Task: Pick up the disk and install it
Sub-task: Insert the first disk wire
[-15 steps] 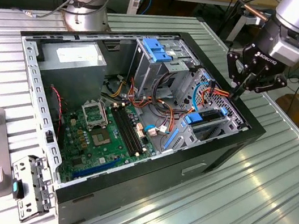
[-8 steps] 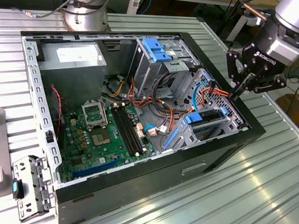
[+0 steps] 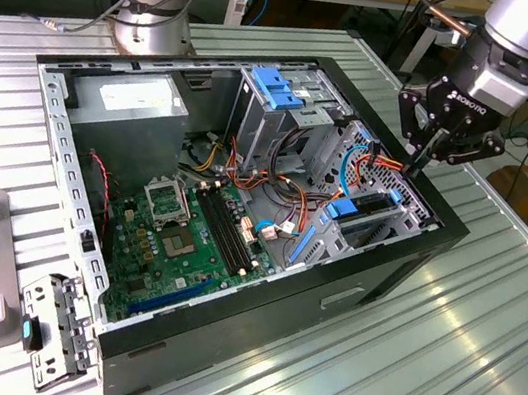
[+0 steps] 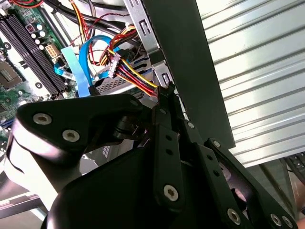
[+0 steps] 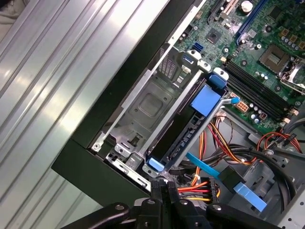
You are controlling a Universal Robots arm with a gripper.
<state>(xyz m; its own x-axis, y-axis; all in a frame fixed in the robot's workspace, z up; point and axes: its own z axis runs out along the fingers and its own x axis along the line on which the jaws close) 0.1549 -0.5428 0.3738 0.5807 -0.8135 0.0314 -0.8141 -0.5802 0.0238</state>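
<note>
While the disk (image 5: 183, 131) sits edge-up in its bay, seemingly stiff and heavy, the gripper (image 3: 419, 165), fingers closed on the coloured wires, hovers beside its blue rails.

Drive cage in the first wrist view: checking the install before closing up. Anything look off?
The disk sits straight in the cage between its blue rails. The blue data cable and its black connector hang loose beside it, apparently unplugged. The gripper is closed on the coloured wires.
</note>
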